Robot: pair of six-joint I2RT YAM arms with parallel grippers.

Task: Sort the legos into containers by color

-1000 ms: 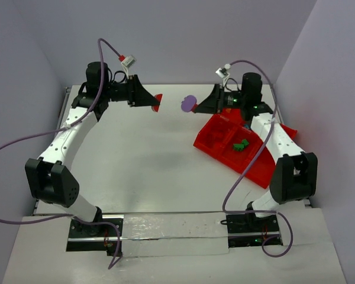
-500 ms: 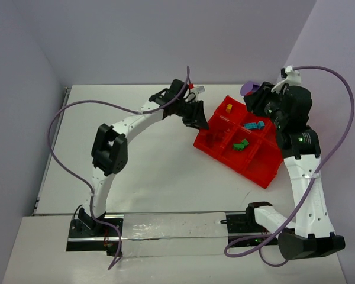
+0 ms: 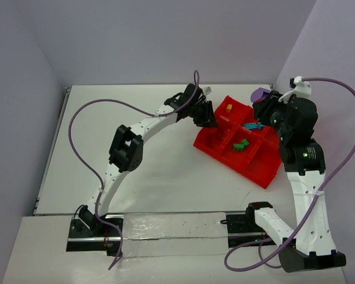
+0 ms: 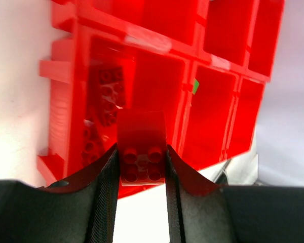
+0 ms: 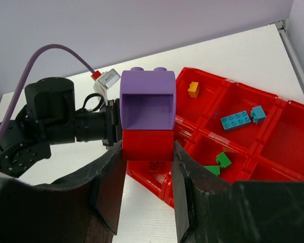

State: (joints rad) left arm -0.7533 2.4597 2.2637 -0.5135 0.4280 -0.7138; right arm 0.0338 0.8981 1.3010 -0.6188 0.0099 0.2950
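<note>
My left gripper (image 4: 142, 154) is shut on a red lego brick (image 4: 141, 144) and hangs over the left end of the red tray (image 4: 66, 71). Below it, that compartment holds other red legos (image 4: 109, 96). From above, the left gripper (image 3: 205, 116) sits at the tray's left corner. My right gripper (image 5: 148, 149) is shut on a red brick (image 5: 148, 144) with the rounded purple piece (image 5: 147, 101) stuck on top. It hovers by the tray's far edge (image 3: 266, 102). Green legos (image 3: 241, 144), teal legos (image 3: 252, 125) and an orange one (image 3: 229, 107) lie in separate compartments.
The tray (image 3: 257, 168) lies at an angle on the right half of the white table, close to the right wall. Purple cables arc above both arms. The left arm (image 3: 148, 124) spans the table's middle towards the tray.
Both arms have swung from the table's back to the tray. In the last half second the left gripper edged right over the tray's left corner, and the right gripper shifted slightly right.
</note>
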